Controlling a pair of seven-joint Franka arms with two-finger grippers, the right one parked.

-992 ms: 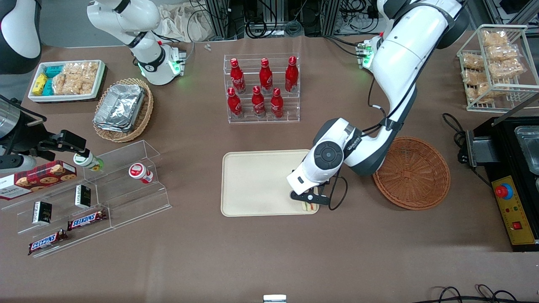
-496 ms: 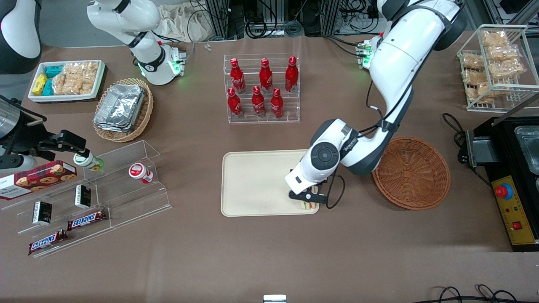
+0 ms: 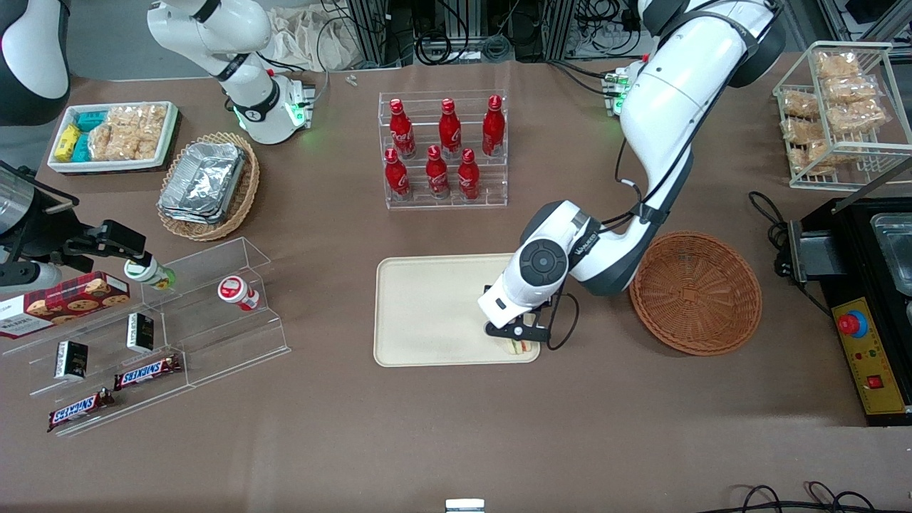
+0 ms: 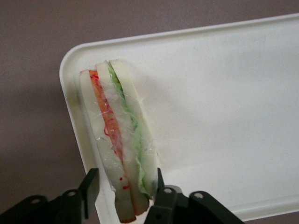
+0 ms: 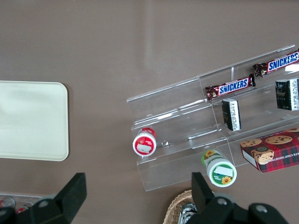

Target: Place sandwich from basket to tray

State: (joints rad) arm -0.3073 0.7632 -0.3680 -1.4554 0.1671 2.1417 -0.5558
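Observation:
The sandwich [image 4: 117,135], a wrapped white wedge with red and green layers, stands on edge in the corner of the cream tray [image 4: 224,93] nearest the front camera and the basket. My left gripper [image 4: 124,179] straddles it, open: one finger [image 4: 160,179] touches the green side, the other finger [image 4: 88,186] stands off with a gap. In the front view the gripper [image 3: 516,335] hangs over that corner of the tray [image 3: 427,306], with the sandwich [image 3: 519,347] peeking out below it. The reddish-brown basket [image 3: 695,292] lies empty beside the tray, toward the working arm's end.
A clear rack of red bottles [image 3: 443,149] stands farther from the front camera than the tray. A tan basket of foil trays [image 3: 206,184], a white snack bin [image 3: 114,135] and clear shelves with candy bars [image 3: 149,320] lie toward the parked arm's end. A black appliance [image 3: 866,299] sits beside the basket.
The wrist has drifted slightly toward the parked arm's end and away from the front camera. The sandwich stays in the tray's corner.

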